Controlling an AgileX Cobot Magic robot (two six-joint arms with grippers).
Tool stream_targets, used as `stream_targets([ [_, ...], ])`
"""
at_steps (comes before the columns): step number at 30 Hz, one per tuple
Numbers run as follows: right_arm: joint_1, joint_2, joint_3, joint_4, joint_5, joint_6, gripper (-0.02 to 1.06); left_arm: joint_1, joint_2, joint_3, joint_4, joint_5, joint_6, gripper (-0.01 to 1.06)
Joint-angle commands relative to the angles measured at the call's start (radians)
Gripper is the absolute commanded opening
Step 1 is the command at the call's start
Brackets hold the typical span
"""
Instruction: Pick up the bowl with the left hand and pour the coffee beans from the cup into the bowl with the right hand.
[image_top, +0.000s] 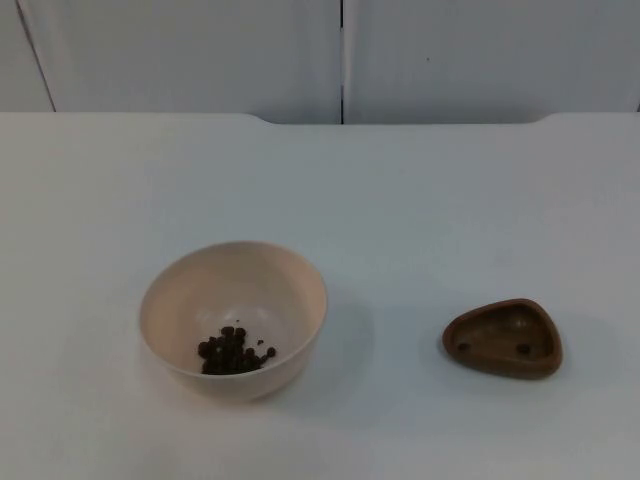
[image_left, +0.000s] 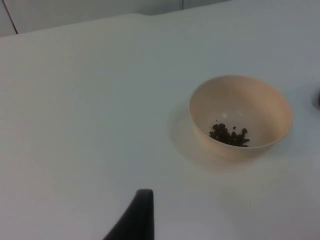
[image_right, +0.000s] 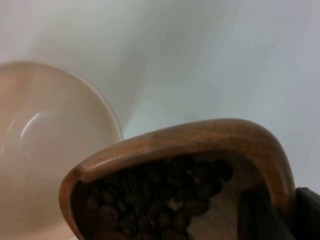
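On the white table (image_top: 420, 200), the cream bowl (image_top: 230, 285) holds a few coffee beans (image_top: 233, 352). The wooden cup (image_top: 505, 362) sits well apart. The right gripper (image_right: 287, 215) is open, not holding the cup. The left gripper (image_left: 135, 220) hovers near the bowl; it is empty, but I cannot tell whether it is open or closed.

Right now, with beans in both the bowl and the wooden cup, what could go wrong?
1. The bowl stands unheld on the table, apart from the left gripper; a bump from the wooden cup may push it.
2. The cup's last couple of coffee beans lie away from the bowl, not over it; they could spill.
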Motion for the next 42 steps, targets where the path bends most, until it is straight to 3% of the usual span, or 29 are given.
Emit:
stream_targets([
  [1, -0.026, -0.003, 0.003, -0.002, -0.005, -0.001, 1.05, 0.002, -0.004, 0.005, -0.003, -0.003, 0.002, 1.05],
  [15, -0.211, -0.003, 0.003, -0.002, -0.005, -0.001, 1.05, 0.002, -0.004, 0.005, -0.003, -0.003, 0.002, 1.05],
  [28, -0.249, -0.003, 0.003, -0.002, -0.005, -0.001, 1.05, 0.004, -0.004, 0.005, -0.003, -0.003, 0.002, 1.05],
  [42, -0.249, -0.003, 0.003, -0.002, -0.005, -0.001, 1.05, 0.195, -0.004, 0.005, -0.003, -0.003, 0.002, 1.05],
])
